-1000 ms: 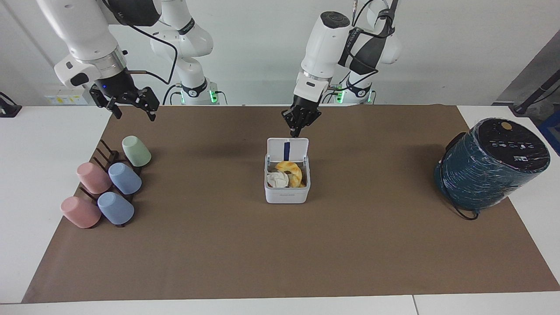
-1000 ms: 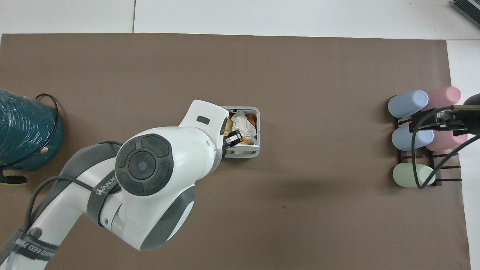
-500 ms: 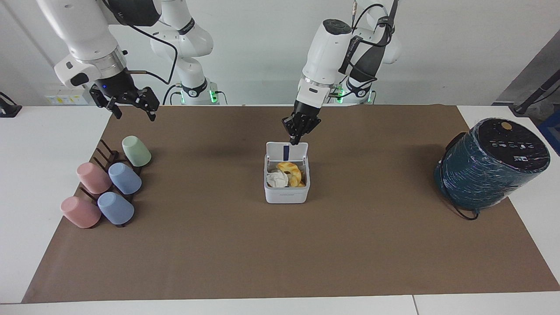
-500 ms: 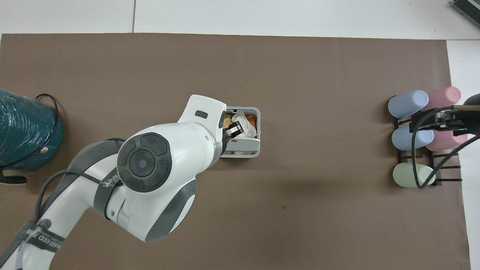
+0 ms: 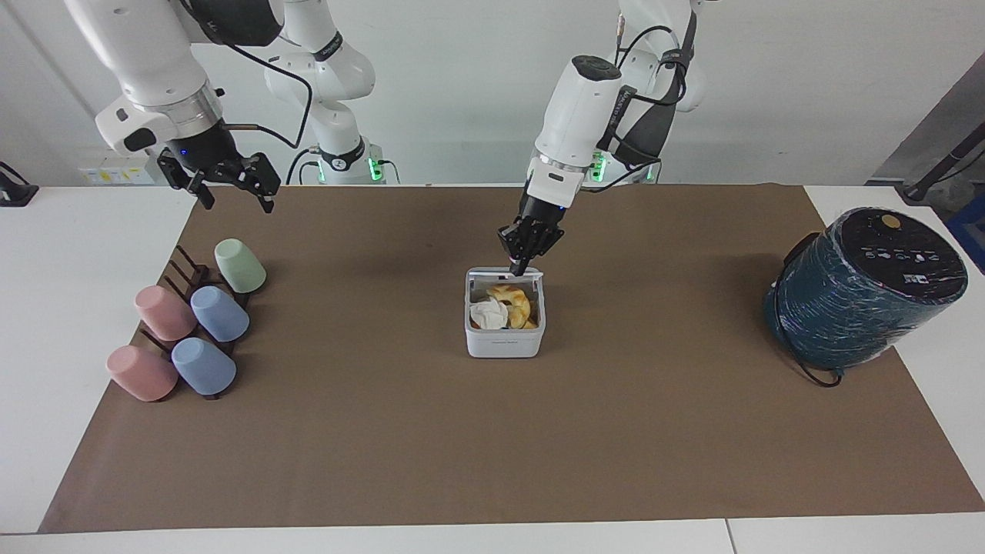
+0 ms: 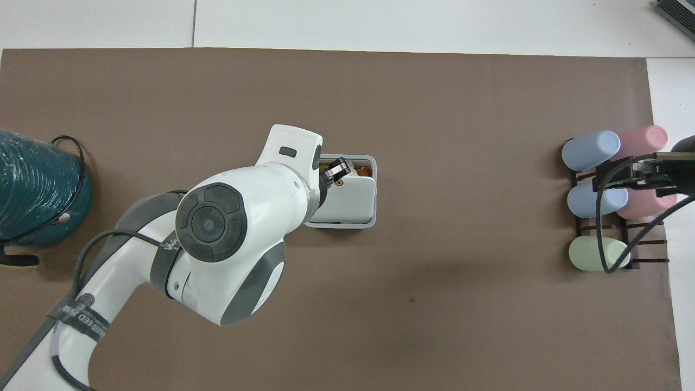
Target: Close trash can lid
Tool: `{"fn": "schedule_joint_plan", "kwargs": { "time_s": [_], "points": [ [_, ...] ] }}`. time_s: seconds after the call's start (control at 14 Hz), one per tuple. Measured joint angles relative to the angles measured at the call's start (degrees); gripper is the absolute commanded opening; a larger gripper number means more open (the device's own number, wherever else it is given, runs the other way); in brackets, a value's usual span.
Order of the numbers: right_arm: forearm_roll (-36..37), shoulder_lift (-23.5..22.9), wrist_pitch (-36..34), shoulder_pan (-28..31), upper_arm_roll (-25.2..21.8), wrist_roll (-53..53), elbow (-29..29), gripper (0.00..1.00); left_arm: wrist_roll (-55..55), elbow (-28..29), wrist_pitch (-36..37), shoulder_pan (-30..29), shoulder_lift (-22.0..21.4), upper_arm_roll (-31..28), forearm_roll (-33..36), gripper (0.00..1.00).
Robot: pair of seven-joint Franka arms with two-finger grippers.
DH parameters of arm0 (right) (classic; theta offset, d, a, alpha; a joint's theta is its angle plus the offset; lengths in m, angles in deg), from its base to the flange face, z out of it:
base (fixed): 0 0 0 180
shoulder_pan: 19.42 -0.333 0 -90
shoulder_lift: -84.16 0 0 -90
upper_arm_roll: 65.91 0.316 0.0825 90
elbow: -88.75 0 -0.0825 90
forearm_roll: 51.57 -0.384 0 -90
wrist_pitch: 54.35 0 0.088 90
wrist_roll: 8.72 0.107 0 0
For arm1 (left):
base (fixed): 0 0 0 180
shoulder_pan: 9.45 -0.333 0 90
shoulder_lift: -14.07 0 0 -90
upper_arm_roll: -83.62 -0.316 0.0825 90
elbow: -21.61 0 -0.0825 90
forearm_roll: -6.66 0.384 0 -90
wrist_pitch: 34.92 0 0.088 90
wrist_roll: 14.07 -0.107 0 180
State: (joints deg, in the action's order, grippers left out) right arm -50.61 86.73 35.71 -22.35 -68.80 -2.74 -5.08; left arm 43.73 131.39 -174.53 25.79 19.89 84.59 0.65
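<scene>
The trash can [image 5: 504, 327] stands in the middle of the brown mat [image 5: 492, 446]. In the facing view its lid [image 5: 504, 271] shows only as a thin edge at the side nearer to the robots, and a pastry [image 5: 512, 300] and crumpled paper [image 5: 488, 314] are seen inside. The overhead view shows more: the lid [image 6: 350, 198] covers most of the opening, tilted, with an orange dot.

The left end effector [image 5: 522, 264] presses on the lid, fingers clenched together. The right end effector [image 5: 231, 185] waits released over the mat's corner, above the rack of cups [image 5: 192, 323].

A teal appliance [image 5: 862, 288] sits at the left arm's end of the white surface [image 5: 61, 308]. A white wall is at the robots' end.
</scene>
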Motion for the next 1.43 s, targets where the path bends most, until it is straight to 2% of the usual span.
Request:
{"fn": "schedule_joint_plan", "kwargs": {
  "time_s": [0.43,1.0,1.43],
  "points": [
    [0.00,0.00,0.00,0.00,0.00,0.00,0.00,1.00,0.50,1.05,-5.64,-0.05,2.90,0.18,-0.87,0.00],
    [0.00,0.00,0.00,0.00,0.00,0.00,0.00,1.00,0.94,0.23,-16.55,-0.24,10.76,0.19,-1.88,0.00],
    [0.00,0.00,0.00,0.00,0.00,0.00,0.00,1.00,1.00,-0.65,-15.71,-0.27,11.18,0.16,-1.89,0.00]
  ]
}}
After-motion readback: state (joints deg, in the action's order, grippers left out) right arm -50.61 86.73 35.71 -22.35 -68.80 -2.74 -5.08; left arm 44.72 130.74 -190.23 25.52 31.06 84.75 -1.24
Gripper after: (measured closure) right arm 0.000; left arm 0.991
